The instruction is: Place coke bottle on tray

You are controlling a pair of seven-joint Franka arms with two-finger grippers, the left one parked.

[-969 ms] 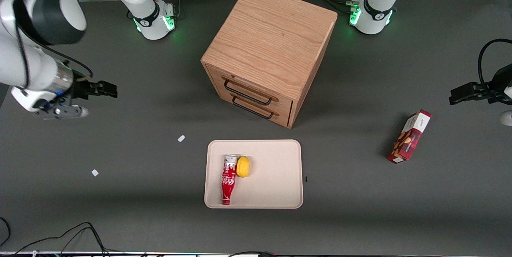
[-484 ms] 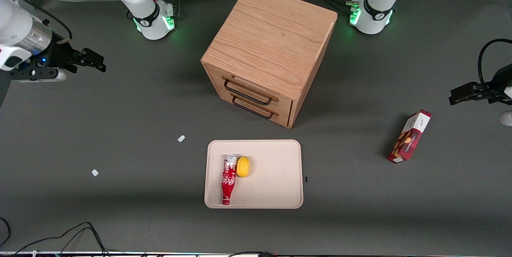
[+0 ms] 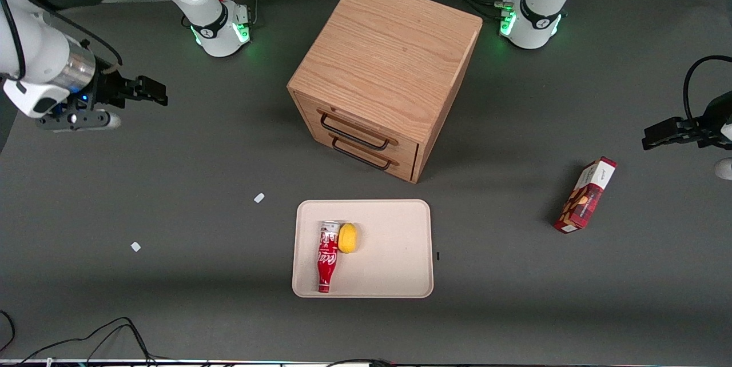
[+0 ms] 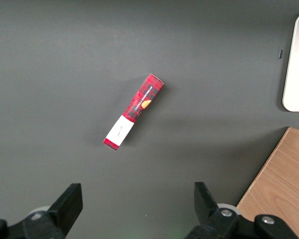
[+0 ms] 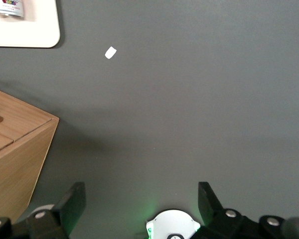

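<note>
Dark grey matte tabletop (image 3: 171,184) fills my front view. I'm using the flat cream-beige rectangular tray (image 3: 394,264) as landmark.

Small red contour coke bottle (image 3: 326,256) with white script lies flat on the tray, along the tray edge toward the working arm's end. Silvery base points at the cabinet, red cap at the front camera. Bottle is fully inside the rim. A small yellow lemon-like fruit (image 3: 347,238) sits on the tray too, touching the bottle near its base end, on the side toward the parked arm.

Farther from the front camera than the tray, close by: light oak wooden drawer cabinet (image 3: 383,75), two drawers with black wire handles facing the tray at an angle.

Well off the tray toward the parked arm's end: red rectangular snack box (image 3: 585,194), lying on the table, apart from everything. The left wrist view shows the same box (image 4: 133,111) plus one tray corner (image 4: 296,74).

Toward the working arm's end from the tray: two small white scraps on the table, one near (image 3: 259,198), one further out (image 3: 135,246).

Black two-finger gripper (image 3: 150,91) hangs above bare table, well away from the tray, far toward the working arm's end and farther from the front camera than it. I see its fingers (image 5: 72,205) spread wide in the right wrist view, nothing between them. That view also catches a tray corner (image 5: 35,30), the bottle's base (image 5: 9,7), a white scrap (image 5: 110,52) and a cabinet corner (image 5: 15,159).
</note>
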